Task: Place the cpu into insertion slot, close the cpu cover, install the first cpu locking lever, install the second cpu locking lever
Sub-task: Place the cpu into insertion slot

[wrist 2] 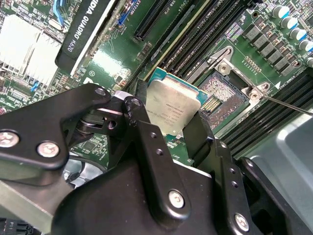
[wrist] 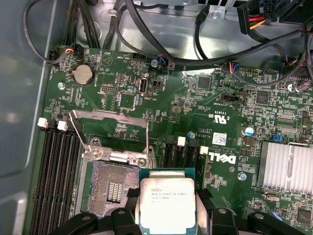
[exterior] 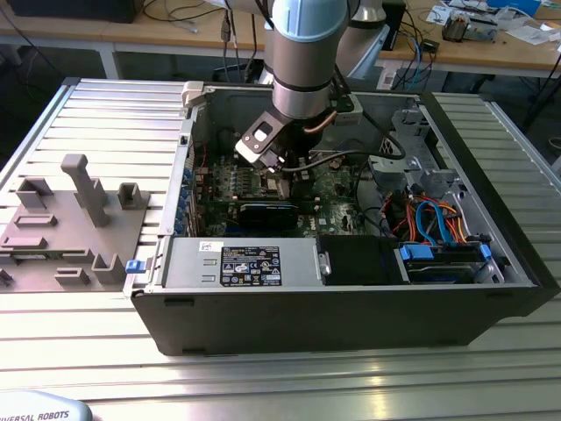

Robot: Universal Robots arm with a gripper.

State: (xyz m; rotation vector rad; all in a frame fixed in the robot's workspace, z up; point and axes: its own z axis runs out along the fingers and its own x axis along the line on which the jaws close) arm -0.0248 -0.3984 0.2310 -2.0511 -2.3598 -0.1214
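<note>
My gripper (wrist 2: 167, 120) clamps the cpu (wrist 2: 172, 105) by opposite edges, near the insertion slot (wrist 2: 222, 95) at the circuit board's (wrist 2: 107, 63) middle. I judge it light, stiff and fragile underneath.

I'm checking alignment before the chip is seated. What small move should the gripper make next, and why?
Probably shift the cpu sideways over the insertion slot: the gripper holds it beside the open slot, not above it, and the cpu cover stands raised.
</note>
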